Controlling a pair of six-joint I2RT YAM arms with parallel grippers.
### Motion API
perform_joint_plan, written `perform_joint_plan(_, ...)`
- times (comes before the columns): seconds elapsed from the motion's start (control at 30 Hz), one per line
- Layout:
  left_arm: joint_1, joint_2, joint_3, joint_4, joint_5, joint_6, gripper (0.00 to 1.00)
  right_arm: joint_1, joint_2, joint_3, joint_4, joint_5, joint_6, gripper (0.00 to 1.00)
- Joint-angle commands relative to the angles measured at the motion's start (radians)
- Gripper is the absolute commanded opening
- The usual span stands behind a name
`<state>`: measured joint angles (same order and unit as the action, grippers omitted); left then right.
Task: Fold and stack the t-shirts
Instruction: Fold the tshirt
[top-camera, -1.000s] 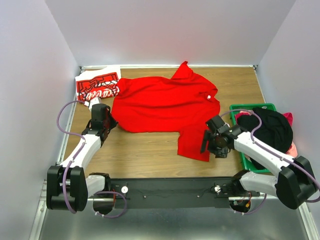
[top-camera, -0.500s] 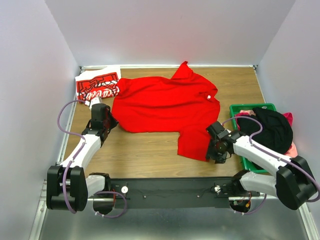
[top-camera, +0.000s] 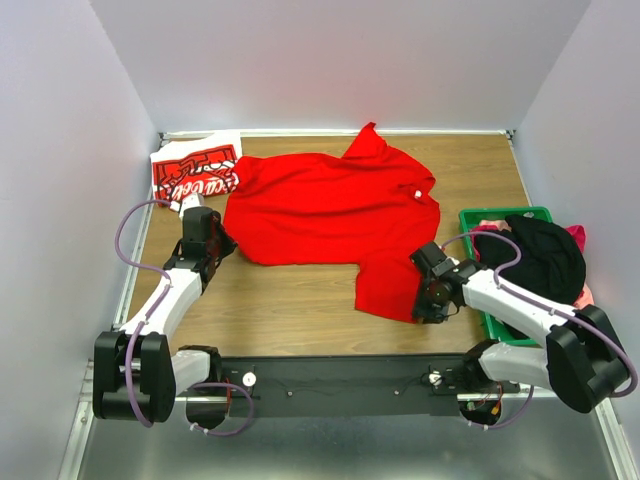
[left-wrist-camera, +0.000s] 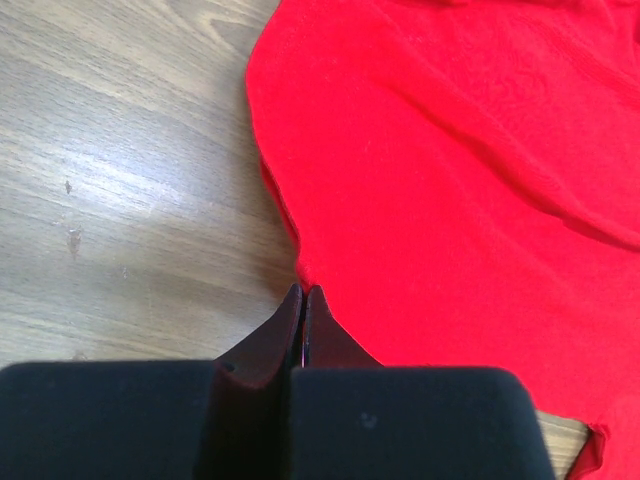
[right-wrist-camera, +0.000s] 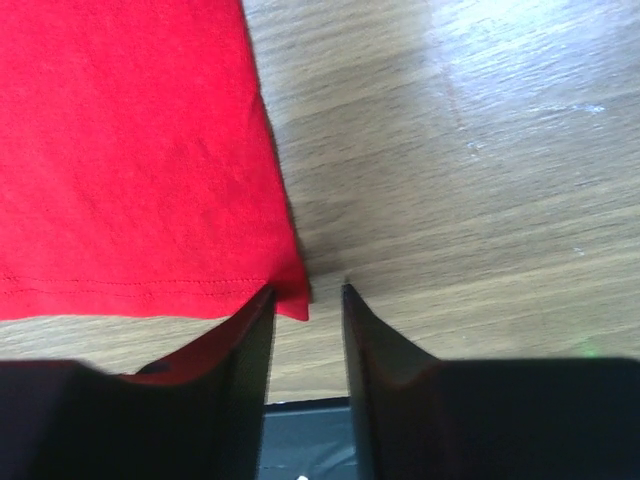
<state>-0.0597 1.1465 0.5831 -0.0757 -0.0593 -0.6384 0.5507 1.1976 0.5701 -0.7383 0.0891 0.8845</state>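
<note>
Red t-shirt (right-wrist-camera: 130, 150), hem corner between right jaws

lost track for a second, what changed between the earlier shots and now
The right claw lowered to the red shirt's near right corner and narrowed its jaws there, not yet shut. The left claw stayed shut at that shirt's left edge; the printed shirt and crate did not move.

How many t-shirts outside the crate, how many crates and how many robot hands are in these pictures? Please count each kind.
T-shirts outside the crate: 2 (red t-shirt, printed t-shirt)
Crate: 1
Hands: 2 (left hand, right hand)
Total: 5
</note>
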Motion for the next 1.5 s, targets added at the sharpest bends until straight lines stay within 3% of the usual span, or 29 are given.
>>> perform_joint_plan(0.0, 0.004, 0.001, -0.002, 0.016, 0.018, 0.013, 0.0, 0.008, 0.034, -0.012, 0.053, -0.003, 0.007, 0.36)
perform_joint_plan(0.07, 0.004, 0.001, -0.002, 0.014, 0.018, 0.013, 0.0, 0.008, 0.033, -0.016, 0.053, -0.012, 0.005, 0.3)
perform_joint_plan(0.27, 0.004, -0.002, -0.003, 0.011, 0.01, 0.011, 0.0, 0.008, 0.004, -0.015, 0.043, -0.037, -0.008, 0.0)
perform_joint_plan(1.0, 0.004, -0.255, 0.004, -0.165, -0.093, -0.041, 0.0, 0.028, -0.231, 0.221, -0.395, 0.015, -0.018, 0.0)
perform_joint_plan(1.47, 0.003, -0.45, -0.003, -0.279, -0.059, -0.11, 0.0, 0.032, -0.349, 0.327, -0.507, 0.032, 0.005, 0.0)
